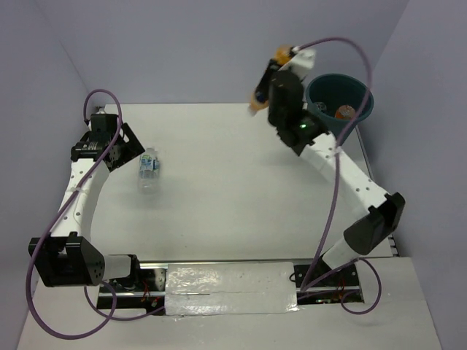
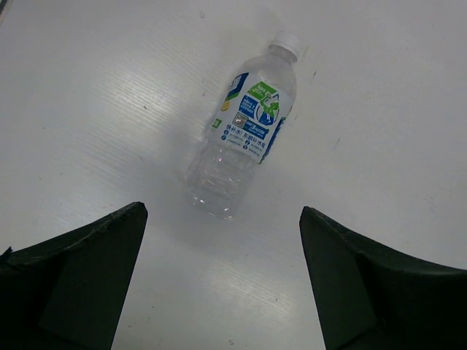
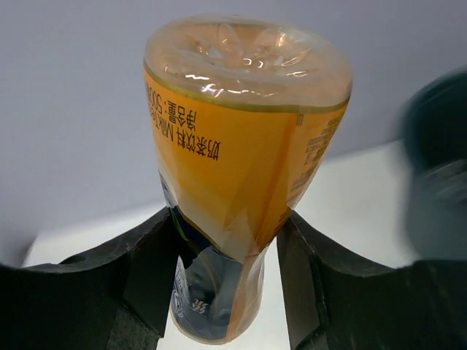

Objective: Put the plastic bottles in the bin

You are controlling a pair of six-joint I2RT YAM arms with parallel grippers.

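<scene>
Aloft, right fingers (image 3: 146,281) clamp the orange bottle (image 3: 241,175), base toward their camera; left fingers (image 2: 80,281) gape wide

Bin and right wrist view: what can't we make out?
1. Top view: orange item inside the bin, too small to identify.
2. Right wrist: bin blurred, cut by the right edge.
3. Right wrist: orange bottle shows its base; the cap is hidden behind its own body.
</scene>
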